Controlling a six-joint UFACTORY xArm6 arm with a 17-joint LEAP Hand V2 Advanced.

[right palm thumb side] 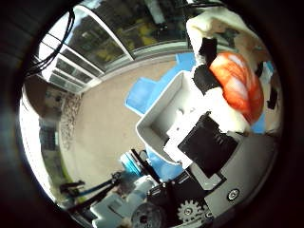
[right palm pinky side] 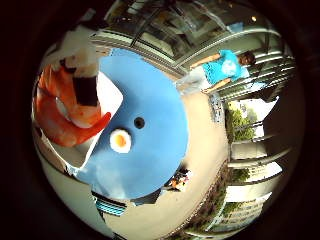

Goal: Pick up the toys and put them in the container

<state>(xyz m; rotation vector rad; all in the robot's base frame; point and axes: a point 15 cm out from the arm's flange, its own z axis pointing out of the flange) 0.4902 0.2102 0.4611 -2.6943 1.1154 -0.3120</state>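
Shrimp toy (right palm pinky side: pixel 62 117) clasped in curled hand (right palm thumb side: pixel 209 142) above white container (right palm thumb side: pixel 161 114) — could catch the rim and drop beside egg toy (right palm pinky side: pixel 120 141) on blue table (right palm pinky side: pixel 155 110) if released early.

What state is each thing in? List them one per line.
Shrimp toy: held in the hand, above the container.
Hand: shut on the shrimp toy.
Container: white, open-topped, something white visible in the part that shows.
Fried egg toy: lying flat on the blue table, outside the container.
Blue table: round, with a dark hole at its middle.
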